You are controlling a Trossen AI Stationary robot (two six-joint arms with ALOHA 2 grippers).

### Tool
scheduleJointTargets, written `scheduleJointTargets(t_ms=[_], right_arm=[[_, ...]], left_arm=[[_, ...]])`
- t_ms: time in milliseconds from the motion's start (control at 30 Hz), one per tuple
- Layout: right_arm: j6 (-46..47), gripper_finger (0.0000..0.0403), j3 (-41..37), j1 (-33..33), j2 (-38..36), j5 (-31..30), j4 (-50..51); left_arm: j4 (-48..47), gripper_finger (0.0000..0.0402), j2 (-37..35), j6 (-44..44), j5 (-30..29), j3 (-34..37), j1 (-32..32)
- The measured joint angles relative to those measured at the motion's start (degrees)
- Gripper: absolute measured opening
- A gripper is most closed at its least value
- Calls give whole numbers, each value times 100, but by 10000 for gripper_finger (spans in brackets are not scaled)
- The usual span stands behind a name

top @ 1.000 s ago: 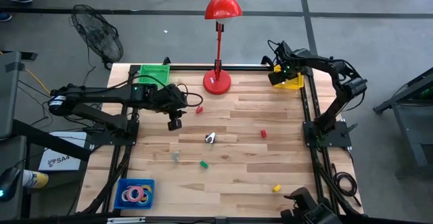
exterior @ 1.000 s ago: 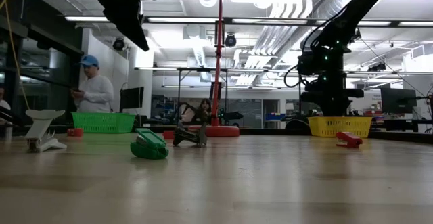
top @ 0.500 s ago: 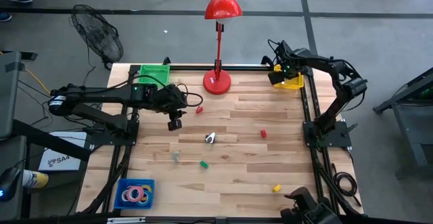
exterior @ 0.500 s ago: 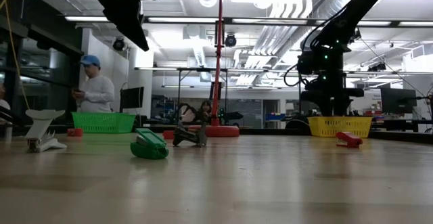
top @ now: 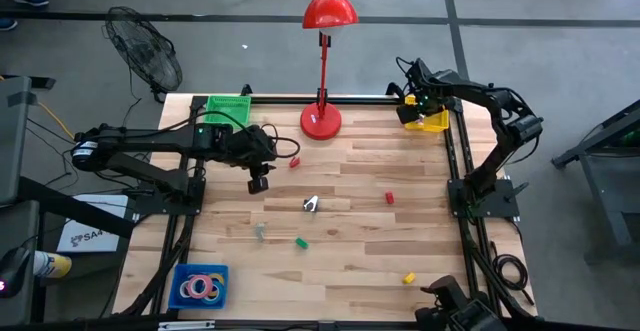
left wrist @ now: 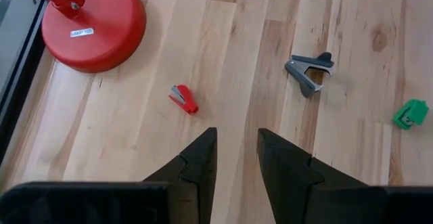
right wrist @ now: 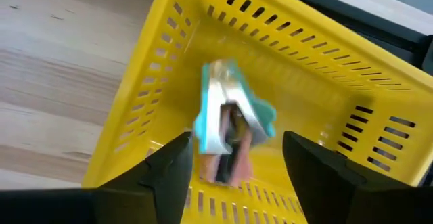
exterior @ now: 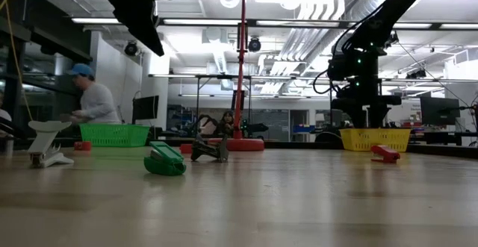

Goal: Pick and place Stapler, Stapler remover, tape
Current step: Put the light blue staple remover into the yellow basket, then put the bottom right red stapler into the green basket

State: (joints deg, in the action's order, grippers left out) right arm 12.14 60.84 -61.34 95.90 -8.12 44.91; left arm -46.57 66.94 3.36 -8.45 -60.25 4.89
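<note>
My left gripper [top: 258, 182] hovers open above the table's left middle, touching nothing; in its wrist view [left wrist: 237, 149] a small red stapler [left wrist: 184, 99] and a dark staple remover [left wrist: 310, 67] lie on the wood ahead of it. My right gripper [top: 416, 111] is open over the yellow basket [top: 432, 121] at the far right corner. Below its spread fingers [right wrist: 233, 170] a teal and silver staple remover is inside the basket, apart from them. The tape rolls [top: 200, 287], pink, yellow and blue, lie in a blue tray at the near left corner.
A red lamp base [top: 321, 121] stands at the far middle and a green basket [top: 228, 108] at the far left. Small staplers lie scattered: red [top: 389, 198], green [top: 300, 241], yellow [top: 408, 278]; also a pale staple remover. The dark staple remover [top: 311, 204] is mid-table.
Both arms have kept still. My right gripper has opened, letting go of the staple remover in the basket, and a person in the room behind the table has bent forward.
</note>
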Motion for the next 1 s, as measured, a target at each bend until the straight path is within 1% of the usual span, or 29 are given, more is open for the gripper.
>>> scheduleJointTargets(t_ms=[233,400,533,800,900,1000], right_arm=[[52,227,-2,0,-12,7,27],[27,227,-1,0,-199,9,110],[-32,227,-2,0,-527,158,185],[128,227,-2,27,-1286,828,699],[242,227,-2,179,-1585,943,964],[408,227,-2,465,-1853,1020,1156]], left_arm=[[-2,104,0,-2,48,0,0],[-2,104,0,-2,50,0,0],[-2,104,0,-2,50,0,0],[0,104,0,-45,35,0,0],[8,104,0,-113,5,0,0],[10,104,0,-207,-4,0,0]])
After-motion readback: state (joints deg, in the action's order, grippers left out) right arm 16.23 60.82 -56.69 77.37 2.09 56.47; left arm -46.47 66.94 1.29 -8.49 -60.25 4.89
